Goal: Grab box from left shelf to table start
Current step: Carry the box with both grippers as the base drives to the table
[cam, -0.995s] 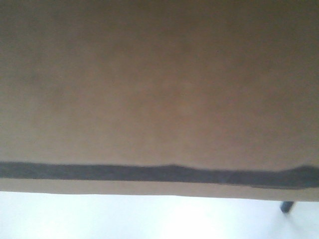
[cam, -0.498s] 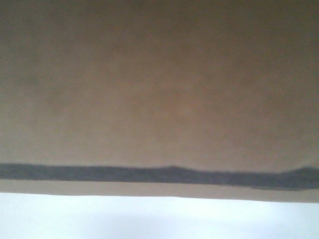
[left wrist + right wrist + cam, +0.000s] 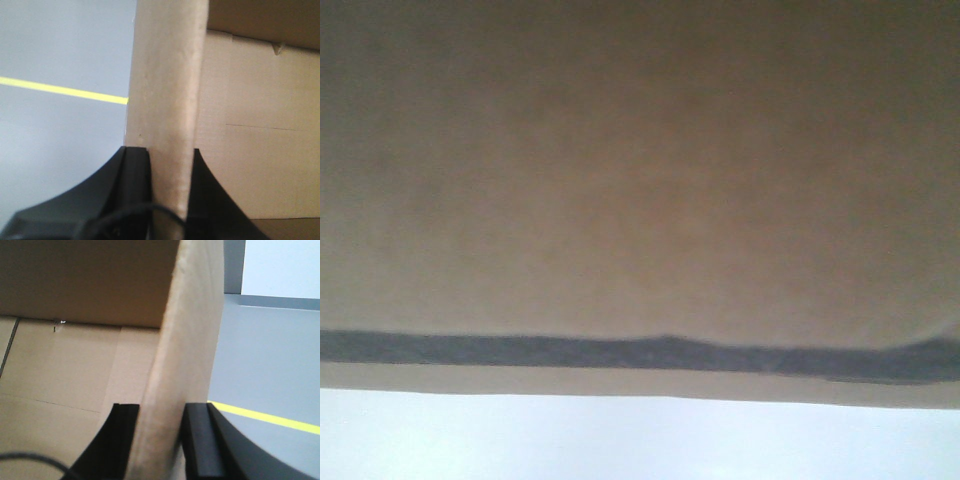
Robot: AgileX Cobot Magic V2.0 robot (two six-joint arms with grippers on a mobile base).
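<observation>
Matte cardboard box (image 3: 640,180) — black fingers (image 3: 131,192) pinch walls.

The floor (image 3: 60,45) is smooth and grey. A thin yellow line (image 3: 65,91) runs across it, a bit slanted. The right wrist view shows grey floor and a yellow line too. Far off stands a pale wall (image 3: 280,265) with a darker grey strip (image 3: 280,301) along its bottom.

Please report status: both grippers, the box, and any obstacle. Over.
Left gripper shut on box wall. Right gripper shut on box wall too. Box fills front view. No obstacle seen.
</observation>
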